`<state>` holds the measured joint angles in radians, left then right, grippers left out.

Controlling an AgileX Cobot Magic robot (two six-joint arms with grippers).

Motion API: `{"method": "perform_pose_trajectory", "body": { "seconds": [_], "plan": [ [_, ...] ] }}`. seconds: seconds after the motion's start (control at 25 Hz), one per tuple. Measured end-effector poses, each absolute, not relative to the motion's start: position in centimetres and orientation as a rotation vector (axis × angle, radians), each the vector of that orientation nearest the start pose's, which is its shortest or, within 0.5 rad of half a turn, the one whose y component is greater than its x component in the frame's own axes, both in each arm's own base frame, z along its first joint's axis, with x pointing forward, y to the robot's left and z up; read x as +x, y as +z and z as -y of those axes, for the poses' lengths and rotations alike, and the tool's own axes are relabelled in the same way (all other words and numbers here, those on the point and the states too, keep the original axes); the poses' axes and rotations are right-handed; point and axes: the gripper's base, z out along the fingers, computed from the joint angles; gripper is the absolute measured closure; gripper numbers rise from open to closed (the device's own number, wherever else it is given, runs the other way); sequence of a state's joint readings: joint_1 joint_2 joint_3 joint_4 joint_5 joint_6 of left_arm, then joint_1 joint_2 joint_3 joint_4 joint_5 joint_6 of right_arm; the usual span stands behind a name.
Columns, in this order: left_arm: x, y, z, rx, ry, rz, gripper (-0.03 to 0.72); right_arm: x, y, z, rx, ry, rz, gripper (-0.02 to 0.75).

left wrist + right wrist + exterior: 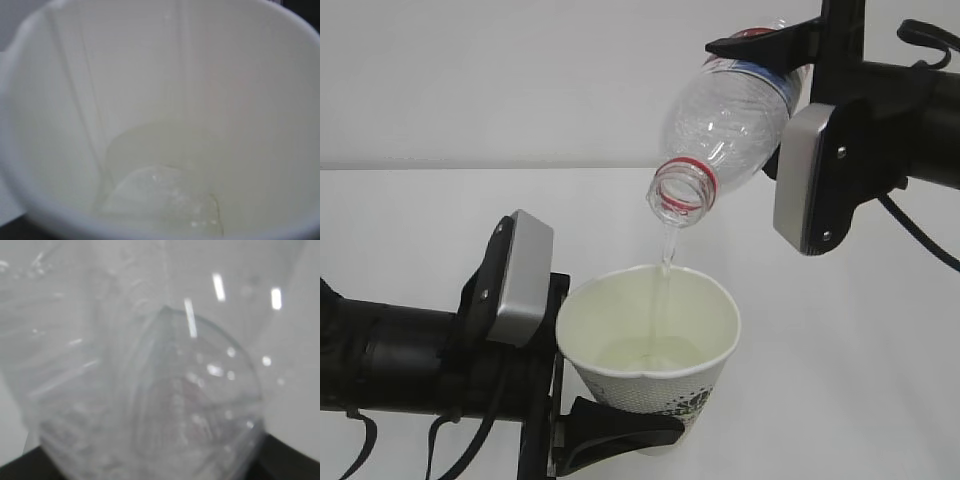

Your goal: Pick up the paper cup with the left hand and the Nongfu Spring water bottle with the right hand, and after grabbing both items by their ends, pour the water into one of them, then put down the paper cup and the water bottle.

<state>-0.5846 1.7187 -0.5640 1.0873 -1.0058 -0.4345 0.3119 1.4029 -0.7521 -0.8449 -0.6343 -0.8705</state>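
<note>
Presently on view: two arms, one cup, one bottle, one stream

Arms, two. Both black, jointed, each carrying one grey metallic rectangular plate at the wrist. The left hand (pixel 610 425) enters from the lower left; its black forked fingers are clamped on the lower part of the paper cup. The right hand (pixel 775 50) enters from the upper right, with one black cable trailing below it; its fingers are closed on the base end of the bottle.

Paper cup (pixel 655 350), one. Small, tapered, white paper with dark printed marks low on its side and a cream-white, smooth interior. Rim slightly pinched out of round. Held upright above the table, at lower centre of the exterior view. The left wrist view is filled by its inside wall (pixel 225 100).

Nongfu Spring water bottle (pixel 725 120), one. Clear ribbed plastic, red neck ring, no cap, a strip of label visible near the gripped end. Tilted mouth-down, directly above the cup and apart from it. The right wrist view shows only blurred clear plastic (pixel 190 390) with bright glints.

Water (pixel 665 255), one thin transparent stream, falling from the bottle mouth into the cup, and one shallow pale pool (pixel 160 195) at the cup's bottom.

Table (pixel 860 400), one. Plain white, matte surface.
</note>
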Motion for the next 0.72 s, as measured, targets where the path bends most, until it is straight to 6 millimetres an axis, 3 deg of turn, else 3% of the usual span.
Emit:
{"method": "perform_pose_trajectory", "body": {
  "seconds": [0.72],
  "plan": [
    [19.17, 16.21, 20.84, 1.351, -0.985, -1.445, 0.196, 26.90, 28.37, -12.92, -1.565, -0.591, -0.669, 0.295]
  ]
}}
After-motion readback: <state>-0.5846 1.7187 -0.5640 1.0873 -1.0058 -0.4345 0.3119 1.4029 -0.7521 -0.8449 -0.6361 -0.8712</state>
